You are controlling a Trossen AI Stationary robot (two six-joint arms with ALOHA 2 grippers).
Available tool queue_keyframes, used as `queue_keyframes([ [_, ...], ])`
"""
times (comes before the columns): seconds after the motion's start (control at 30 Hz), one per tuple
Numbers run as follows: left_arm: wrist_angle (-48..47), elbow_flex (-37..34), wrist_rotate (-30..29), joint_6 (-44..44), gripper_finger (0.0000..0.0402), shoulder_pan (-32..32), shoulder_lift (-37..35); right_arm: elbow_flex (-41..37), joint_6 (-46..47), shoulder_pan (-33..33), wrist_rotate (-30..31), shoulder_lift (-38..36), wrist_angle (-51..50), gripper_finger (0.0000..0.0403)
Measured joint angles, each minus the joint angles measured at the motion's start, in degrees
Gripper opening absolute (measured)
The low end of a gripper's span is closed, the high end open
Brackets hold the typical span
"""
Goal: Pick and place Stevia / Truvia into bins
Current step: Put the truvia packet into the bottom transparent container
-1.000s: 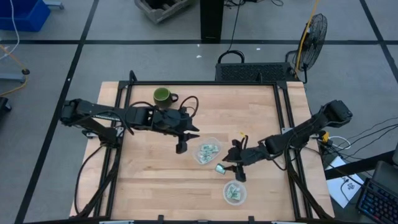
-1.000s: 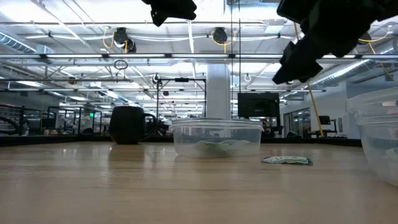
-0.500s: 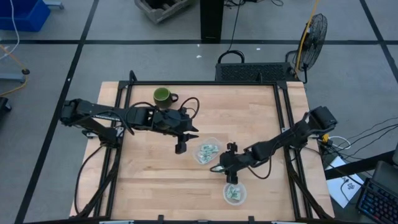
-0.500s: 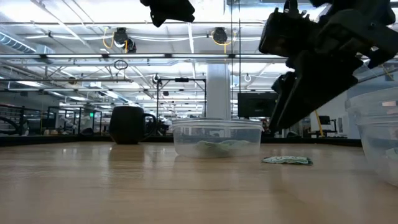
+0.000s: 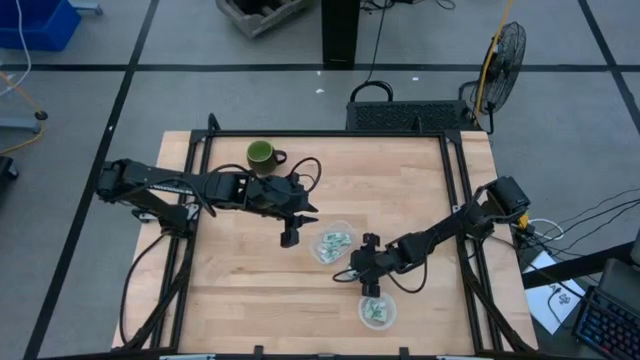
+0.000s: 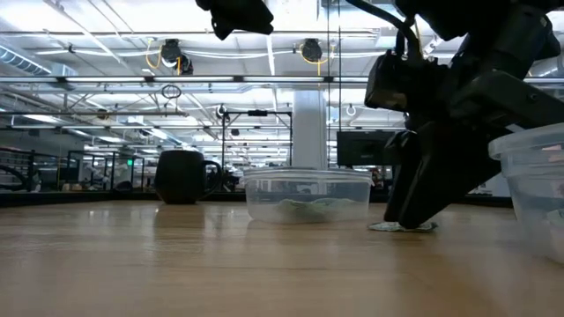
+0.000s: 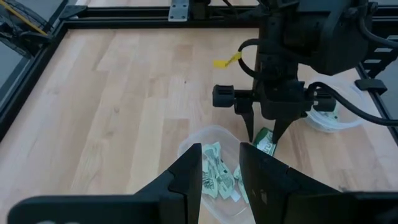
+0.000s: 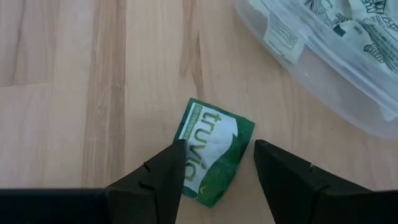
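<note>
One green and white Truvia packet (image 8: pixel 211 140) lies flat on the wooden table, beside the nearer clear bin (image 5: pixel 335 243). That bin holds several packets (image 7: pixel 217 171). My right gripper (image 8: pixel 217 158) is open and down at table height, pointing down, with one finger on either side of the loose packet (image 6: pixel 405 226). A second clear bin (image 5: pixel 377 311) with packets in it sits nearer the table's near edge. My left gripper (image 5: pixel 290 236) is open and hovers high, just left of the first bin.
A dark green mug (image 5: pixel 262 155) stands near the table's far edge, behind the left arm. In the low view the second bin (image 6: pixel 533 194) is close on the right gripper's right. Bare wood lies to the table's left and near-left.
My right gripper came straight down from well above the table until its open fingers straddle the loose packet. The packet and both bins have kept their places.
</note>
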Motion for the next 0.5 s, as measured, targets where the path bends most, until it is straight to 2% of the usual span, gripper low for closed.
queue_keyframes([
  [0.23, -0.2, 0.0, 0.0, 0.0, 0.0111, 0.0, 0.0, 0.0, -1.8, 0.2, -0.2, 0.2, -0.3, 0.0179],
  [0.5, -0.2, 0.0, 0.0, 0.0, 0.0111, 0.0, 0.0, -0.1, -1.9, 0.2, -0.5, -0.3, -0.3, 0.0116],
])
